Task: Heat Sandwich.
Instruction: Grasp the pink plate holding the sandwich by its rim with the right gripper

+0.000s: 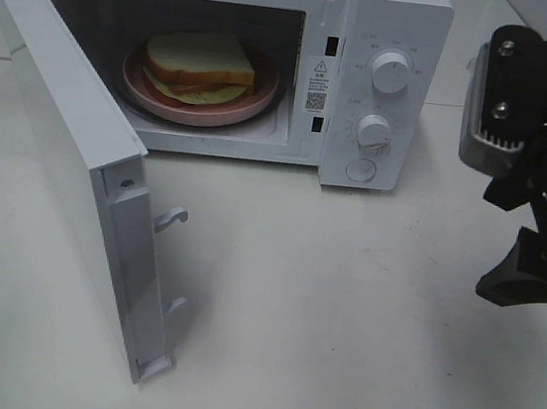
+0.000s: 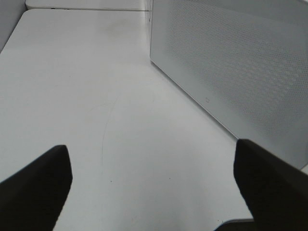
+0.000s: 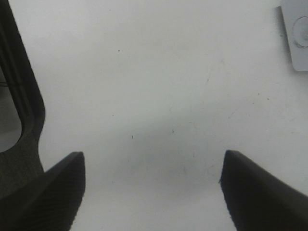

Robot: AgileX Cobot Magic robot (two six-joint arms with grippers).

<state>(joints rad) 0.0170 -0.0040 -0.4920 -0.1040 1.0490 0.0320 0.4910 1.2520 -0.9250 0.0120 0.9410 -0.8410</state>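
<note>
- Exterior high: a boxy white plastic microwave (image 1: 395,30) sits at the far edge of the matte white tabletop (image 1: 339,322). Its white hinged door (image 1: 58,168) is swung fully open.
- The small white-bread sandwich with brown crust and pale yellow-green filling (image 1: 199,61) lies on a glossy round pink plate (image 1: 205,114) inside the cavity.
- Handling call: the sandwich looks light and soft, easy to squash, and its layers could slide. If it has to move, grip the stiff plate rim, not the bread.
- Left wrist: left claw (image 2: 151,187) is spread wide with nothing between its black fingers (image 2: 33,187). It sits over bare tabletop, near the door's perforated panel.
- Right wrist: right claw (image 3: 151,192) is also wide and empty, its pads finely ribbed. It's over bare tabletop, with a microwave corner in view.
</note>
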